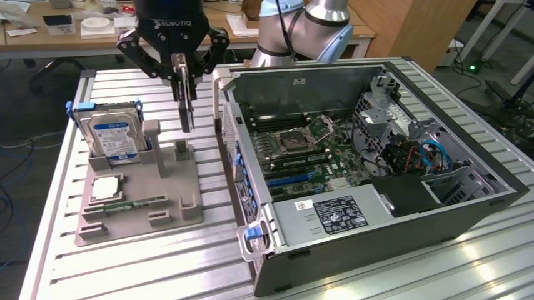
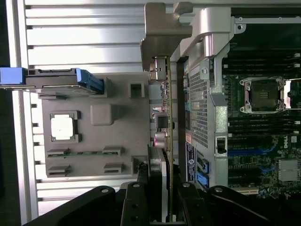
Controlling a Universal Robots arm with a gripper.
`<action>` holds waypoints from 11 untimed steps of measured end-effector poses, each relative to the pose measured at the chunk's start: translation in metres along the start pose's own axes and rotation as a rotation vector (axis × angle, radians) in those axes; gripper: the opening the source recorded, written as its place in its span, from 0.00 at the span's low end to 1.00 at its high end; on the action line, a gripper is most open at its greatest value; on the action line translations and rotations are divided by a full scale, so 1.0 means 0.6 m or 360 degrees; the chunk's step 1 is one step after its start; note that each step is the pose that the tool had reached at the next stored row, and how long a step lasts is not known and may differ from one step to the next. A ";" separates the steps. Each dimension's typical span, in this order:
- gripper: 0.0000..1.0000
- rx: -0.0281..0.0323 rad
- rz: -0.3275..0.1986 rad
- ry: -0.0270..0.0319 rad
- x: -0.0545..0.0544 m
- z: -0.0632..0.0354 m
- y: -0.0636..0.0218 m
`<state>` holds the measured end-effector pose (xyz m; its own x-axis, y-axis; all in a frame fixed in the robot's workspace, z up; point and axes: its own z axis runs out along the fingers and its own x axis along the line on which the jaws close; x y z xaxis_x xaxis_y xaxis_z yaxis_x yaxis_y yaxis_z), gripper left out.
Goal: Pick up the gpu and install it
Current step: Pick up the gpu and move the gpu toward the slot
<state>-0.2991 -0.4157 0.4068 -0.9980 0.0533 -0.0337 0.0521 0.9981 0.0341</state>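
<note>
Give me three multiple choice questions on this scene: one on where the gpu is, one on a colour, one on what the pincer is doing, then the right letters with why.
1. Where is the thin green-and-black gpu card relative to the grey plastic holder tray?
A. lying flat in it
B. hanging on edge above it
C. underneath it

2. What colours are on the label of the boxy silver hard drive?
A. red and yellow
B. blue and white
C. plain black

3. What state is the black pincer in?
A. open and empty
B. shut on the hard drive
C. shut on the gpu card

Answers:
1 B, its lower end clears the tray's posts.
2 B, the label shows both colours.
3 C, it clamps the card's upper part.
</note>
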 end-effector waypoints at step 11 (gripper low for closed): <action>0.28 0.00000 0.0000 0.00000 -0.042 0.002 0.002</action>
<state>-0.2738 -0.4157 0.4068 -0.9980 0.0533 -0.0337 0.0522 0.9981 0.0341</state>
